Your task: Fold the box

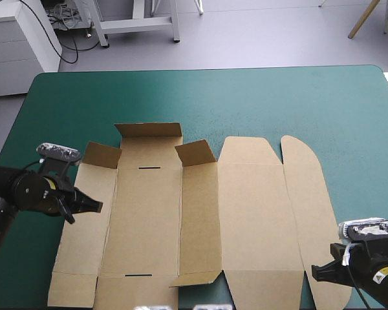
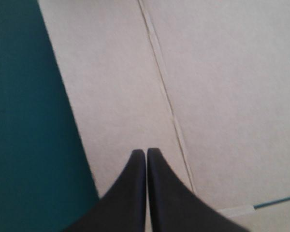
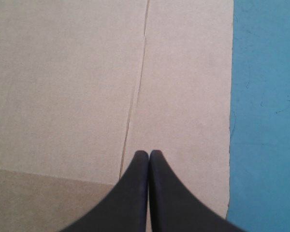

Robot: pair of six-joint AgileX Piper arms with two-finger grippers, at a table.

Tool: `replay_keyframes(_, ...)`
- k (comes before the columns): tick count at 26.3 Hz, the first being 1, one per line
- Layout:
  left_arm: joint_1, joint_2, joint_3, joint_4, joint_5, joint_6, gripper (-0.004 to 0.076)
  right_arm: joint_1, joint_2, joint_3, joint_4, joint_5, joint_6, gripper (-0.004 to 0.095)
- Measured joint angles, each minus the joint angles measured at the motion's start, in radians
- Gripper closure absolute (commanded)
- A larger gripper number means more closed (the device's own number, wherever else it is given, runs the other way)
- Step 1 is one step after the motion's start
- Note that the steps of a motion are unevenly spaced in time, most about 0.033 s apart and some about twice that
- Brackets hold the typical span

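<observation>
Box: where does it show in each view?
High view: box spread open, between left gripper and right gripper.
Left wrist view: box under the left gripper, its left edge against the cover.
Right wrist view: box under the right gripper, its right edge against the cover.
Shared landmark: teal-green cover.

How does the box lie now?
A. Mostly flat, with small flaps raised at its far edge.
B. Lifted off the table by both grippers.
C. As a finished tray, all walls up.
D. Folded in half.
A: the box lies spread on the table, and only the small flaps at its far edge and one at its near edge stand up.
</observation>
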Motion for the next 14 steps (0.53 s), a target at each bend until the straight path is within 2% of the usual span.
replay_keyframes(4, 0.083, 0.072, -0.115, 0.015, 0.011, -0.014, 0.0734, 0.026, 0.000, 0.000, -0.006, -0.001, 0.000, 0.0927)
replay_keyframes(6, 0.174, 0.090, -0.154, -0.032, 0.012, -0.007, 0.0734, 0.037, 0.000, 0.000, -0.016, -0.007, 0.000, 0.0927)
replay_keyframes(11, 0.444, 0.096, -0.167, -0.165, 0.021, 0.072, 0.0734, 0.069, 0.000, 0.015, -0.039, -0.042, 0.000, 0.0927)
replay_keyframes(14, 0.690, 0.096, -0.147, -0.250, 0.027, 0.139, 0.0734, 0.092, 0.000, 0.034, -0.044, -0.073, 0.000, 0.0927)
